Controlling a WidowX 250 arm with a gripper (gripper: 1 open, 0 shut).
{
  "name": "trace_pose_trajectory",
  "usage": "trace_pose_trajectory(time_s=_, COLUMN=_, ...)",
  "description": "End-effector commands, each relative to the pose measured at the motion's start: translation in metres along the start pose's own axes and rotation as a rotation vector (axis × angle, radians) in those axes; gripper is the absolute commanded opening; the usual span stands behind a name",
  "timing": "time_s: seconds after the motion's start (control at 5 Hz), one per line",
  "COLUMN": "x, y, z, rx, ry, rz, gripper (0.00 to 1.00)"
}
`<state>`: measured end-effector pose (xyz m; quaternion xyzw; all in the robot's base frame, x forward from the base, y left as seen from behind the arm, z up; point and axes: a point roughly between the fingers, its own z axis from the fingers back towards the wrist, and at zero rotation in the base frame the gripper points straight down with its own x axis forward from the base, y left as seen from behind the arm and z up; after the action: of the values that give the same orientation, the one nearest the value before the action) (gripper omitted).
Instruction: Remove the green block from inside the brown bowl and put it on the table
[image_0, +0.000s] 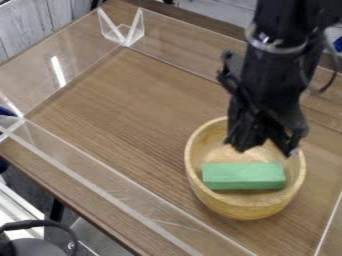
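The green block (245, 177) lies flat inside the brown bowl (238, 207), toward its near side. The bowl stands on the table (120, 110) at the right, near the front edge. My gripper (262, 146) points down over the far half of the bowl, its dark fingertips just above the block and apart from it. The jaws are open with nothing between them. The arm hides the bowl's back rim.
Low clear acrylic walls (80, 172) run along the table's edges. A clear corner bracket (123, 28) stands at the far left. Bare wood stretches left of the bowl. A dark chair part shows at the bottom left, off the table.
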<state>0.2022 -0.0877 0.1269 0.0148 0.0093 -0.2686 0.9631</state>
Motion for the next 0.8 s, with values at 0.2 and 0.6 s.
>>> trace_pose_trajectory(time_s=0.2, x=0.034, y=0.069, z=0.033, rx=0.079, ry=-0.124, rz=0.112, gripper=0.00)
trace_pose_trajectory(time_s=0.6, x=0.021, y=0.061, z=-0.002, rx=0.048, ry=-0.059, rz=0.109, gripper=0.00)
